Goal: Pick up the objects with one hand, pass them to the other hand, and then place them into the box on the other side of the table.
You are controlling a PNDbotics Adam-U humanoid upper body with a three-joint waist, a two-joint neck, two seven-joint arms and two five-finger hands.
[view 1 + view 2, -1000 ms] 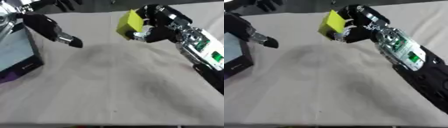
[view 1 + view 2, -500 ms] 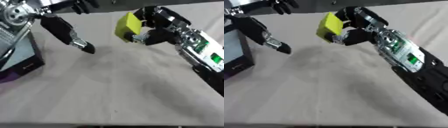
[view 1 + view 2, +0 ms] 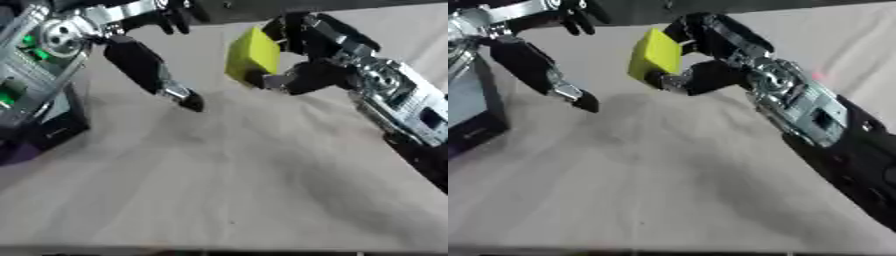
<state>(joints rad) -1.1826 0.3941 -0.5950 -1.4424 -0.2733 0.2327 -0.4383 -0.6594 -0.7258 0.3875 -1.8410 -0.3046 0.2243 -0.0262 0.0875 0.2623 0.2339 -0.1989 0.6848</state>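
A yellow block (image 3: 251, 56) hangs above the far middle of the cloth-covered table, pinched between the thumb and curled fingers of my right hand (image 3: 305, 59), which comes in from the right. My left hand (image 3: 144, 67) reaches in from the upper left with fingers stretched out straight and nothing in them. Its fingertips (image 3: 189, 101) point down and right, a short way left of the block and lower. A dark box (image 3: 473, 112) with purple at its base stands at the table's left edge.
The beige cloth (image 3: 236, 185) covers the whole table, with bare cloth in the middle and front. My right forearm (image 3: 824, 130) crosses the right side. A dark strip runs along the far edge.
My left hand has swung in from the left edge toward the middle, closing on the block. The right hand has kept the yellow block raised in about the same place.
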